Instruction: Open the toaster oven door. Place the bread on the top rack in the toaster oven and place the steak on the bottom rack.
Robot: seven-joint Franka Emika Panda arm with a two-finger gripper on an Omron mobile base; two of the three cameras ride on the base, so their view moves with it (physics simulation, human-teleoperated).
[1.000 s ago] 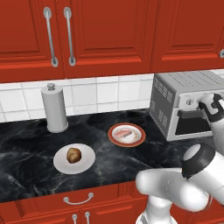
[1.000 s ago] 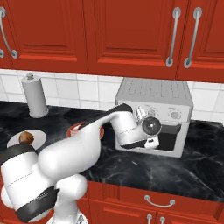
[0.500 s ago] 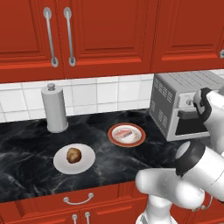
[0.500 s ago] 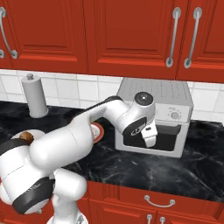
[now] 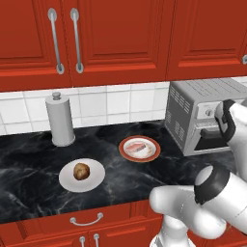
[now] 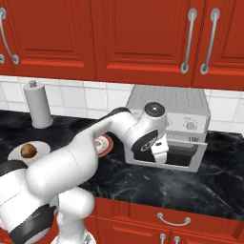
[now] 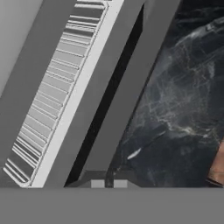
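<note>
The drop-down toaster oven door [image 6: 187,153], dark glass in a silver-grey frame, hangs partly lowered from the front of the boxy silver-grey toaster oven [image 6: 177,104], tilted outward with its top edge free and a dark gap showing behind it. In my hand view that door frame [image 7: 116,94] runs as a long grey bar across the picture, with thin silver rack bars [image 7: 52,94] visible inside the opening; I cannot tell which shelf they belong to. My claw [image 7: 108,183] sits right at the door's edge, the two finger tips drawn nearly together; whether they pinch anything I cannot tell.

The oven stands at the right end of the black marble-patterned countertop [image 5: 111,173], slotted vents on its side wall and small round knobs [image 6: 190,126] above the door. No lettering on it is readable.

Open counter lies in front of the lowered door, up to the counter's front edge. To the left, well apart from the oven, the flat pinkish-red steak [image 5: 139,147] lies on a round red-rimmed plate [image 5: 127,152]. Further left, the small lumpy brown bread roll [image 5: 81,171] sits on a plain white round plate [image 5: 94,180]. A smooth grey cylindrical canister with a knobbed top [image 5: 60,119] stands upright near the white tiled backsplash [image 5: 118,103]. Glossy red cabinet doors [image 5: 116,34] with silver bar handles hang above.
</note>
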